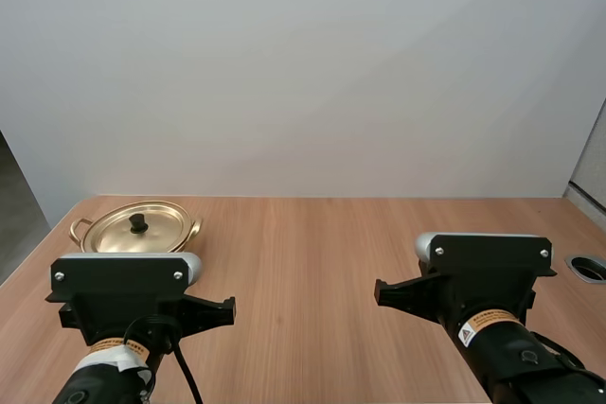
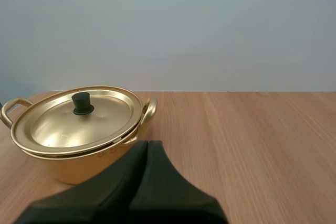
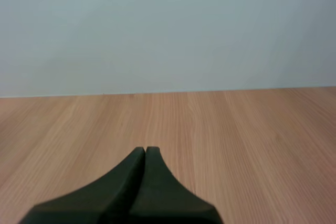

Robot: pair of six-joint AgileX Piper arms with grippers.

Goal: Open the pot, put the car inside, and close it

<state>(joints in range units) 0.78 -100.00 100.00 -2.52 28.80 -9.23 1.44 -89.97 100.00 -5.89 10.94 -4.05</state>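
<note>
While the pot [image 1: 135, 229] stands at the far left of the table [image 1: 312, 262], its lid [image 2: 79, 119] sits on it, closed, with the black knob [image 2: 82, 103] upright at the centre. The left gripper [image 2: 147, 144] is clenched on nothing, its fingers pressed together into one dark wedge. The pot lies near, just ahead of the tips and a little to their left, with one handle [image 2: 149, 109] turned toward them. From above, the pot shows directly beyond the left arm [image 1: 121, 295]. The right gripper [image 3: 145, 150] is likewise clenched and empty, held well above bare wood, well apart from the pot across the table.
</note>
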